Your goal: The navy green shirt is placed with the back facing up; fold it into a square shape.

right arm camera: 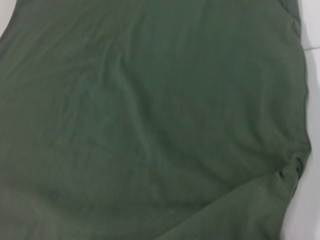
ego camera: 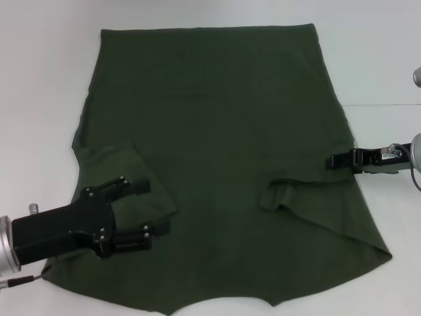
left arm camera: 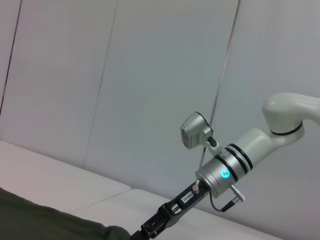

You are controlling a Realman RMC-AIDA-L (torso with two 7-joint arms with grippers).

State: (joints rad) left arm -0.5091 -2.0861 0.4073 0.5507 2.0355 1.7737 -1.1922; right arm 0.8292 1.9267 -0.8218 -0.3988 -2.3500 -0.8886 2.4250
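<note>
The navy green shirt (ego camera: 217, 125) lies spread on the white table, plain side up, with both sleeves folded inward onto the body. My left gripper (ego camera: 148, 210) is high over the folded left sleeve (ego camera: 125, 168) near the front left. It is open. My right gripper (ego camera: 333, 160) is at the shirt's right edge, open at the fabric there. The left wrist view shows that gripper (left arm camera: 150, 227) meeting a raised bit of the cloth (left arm camera: 60, 222). The right wrist view is filled by the shirt (right arm camera: 150, 115).
The white table (ego camera: 46, 79) shows bare to the left, right and behind the shirt. The shirt's front hem (ego camera: 217, 304) reaches the near edge of the head view. A seam in the table (ego camera: 388, 105) runs along the right.
</note>
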